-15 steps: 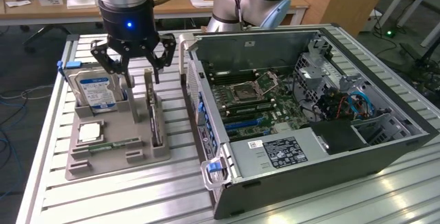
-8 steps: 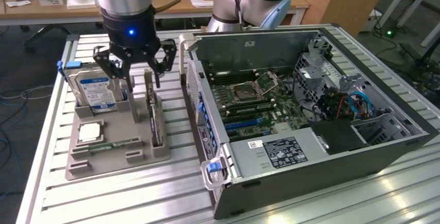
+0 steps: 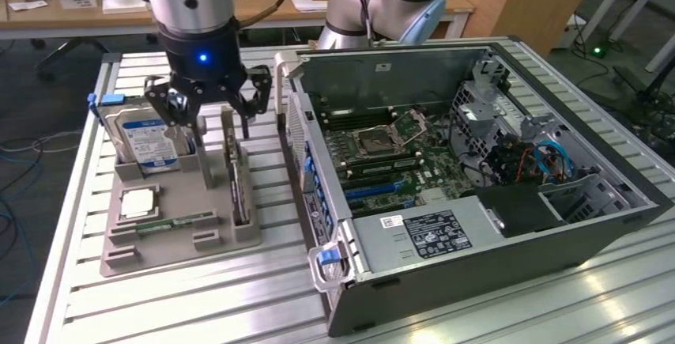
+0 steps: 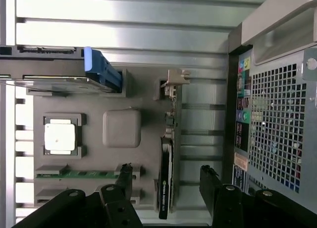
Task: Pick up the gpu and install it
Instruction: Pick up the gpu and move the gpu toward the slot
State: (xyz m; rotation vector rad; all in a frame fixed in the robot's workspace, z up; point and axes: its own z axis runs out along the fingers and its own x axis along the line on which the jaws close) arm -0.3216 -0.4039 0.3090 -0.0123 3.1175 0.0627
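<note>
The gpu [image 3: 239, 182] stands on its long edge in a slot of the grey holder tray [image 3: 211, 237], left of the open computer case [image 3: 475, 162] in the exterior view. In the wrist view the gpu [image 4: 167, 159] shows edge-on, with its silver bracket [image 4: 174, 79] at one end. My gripper [image 3: 220, 129] hangs just above the card's far end. It is open, and its two black fingers [image 4: 210, 181] stand on either side of the card without touching it. Nothing is held.
The tray also holds an upright hard drive [image 3: 148, 142] with a blue clip, a processor [image 3: 137, 202] and a memory stick [image 3: 174, 221]. The case lies open-side up, showing the motherboard's blue slots [image 3: 371, 189]. The case's rear wall [image 4: 277, 134] is close beside the tray.
</note>
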